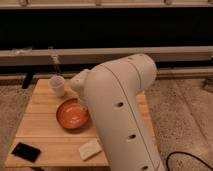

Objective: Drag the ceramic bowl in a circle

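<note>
Wood-top table (45,131), pale slats, on speckled floor (185,115); 1 pc, carries all items below

Item 1, ceramic bowl (71,115): wide, shallow, glossy orange inside, darker rim; upright, flat on table, approx 9 o'clock from table centre; looks empty

Item 2, gripper (82,103): at bowl's 2 o'clock rim, reaching down from arm's rounded end; mostly masked by arm; pincer closed; whether it nips the rim or only presses on the wall, cannot tell

Item 3, robot arm (122,120): big white link w/ dark holes, fills frame from centre to 5 o'clock, hides table's right half

Item 4, cup (57,86): small, white, translucent, upright; 11 o'clock of bowl, near it but apart

Item 5, black flat device (26,151): phone-like, 7 o'clock of bowl, by table's front-left corner, well apart

Item 6, pale block (90,149): sponge-like, 5 o'clock of bowl, by front edge, apart

Status (judged): approach done, tool at bowl rim, so contact prob. made. Circle itself: no mark on the wood shows a path, so share of loop done can't be read; treat drag as open. Left to do: sweep bowl round a full loop back to start pt, kept flat on the wood. Watch: cup and block sit nearest the likely loop, so keep radius tight
</note>
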`<action>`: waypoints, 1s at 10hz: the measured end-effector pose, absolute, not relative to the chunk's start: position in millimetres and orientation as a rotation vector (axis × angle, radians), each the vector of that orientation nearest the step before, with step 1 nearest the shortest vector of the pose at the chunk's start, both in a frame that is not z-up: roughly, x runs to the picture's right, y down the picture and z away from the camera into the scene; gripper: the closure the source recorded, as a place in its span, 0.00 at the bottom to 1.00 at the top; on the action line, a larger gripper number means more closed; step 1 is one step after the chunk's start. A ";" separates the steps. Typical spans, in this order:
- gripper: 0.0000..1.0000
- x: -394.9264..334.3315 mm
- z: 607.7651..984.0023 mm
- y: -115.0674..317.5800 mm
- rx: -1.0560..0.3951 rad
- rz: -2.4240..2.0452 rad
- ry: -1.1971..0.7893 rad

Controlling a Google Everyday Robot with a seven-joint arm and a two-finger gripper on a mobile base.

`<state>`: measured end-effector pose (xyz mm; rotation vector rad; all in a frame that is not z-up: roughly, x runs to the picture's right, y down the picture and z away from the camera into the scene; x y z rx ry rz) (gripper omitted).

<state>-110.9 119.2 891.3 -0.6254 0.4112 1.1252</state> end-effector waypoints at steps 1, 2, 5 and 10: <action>1.00 -109.3 890.9 117.7 -0.626 1.127 0.411; 1.00 -107.6 890.4 118.9 -0.625 1.131 0.410; 1.00 -88.2 891.1 107.4 -0.618 1.150 0.391; 1.00 -63.6 880.8 101.4 -0.622 1.160 0.377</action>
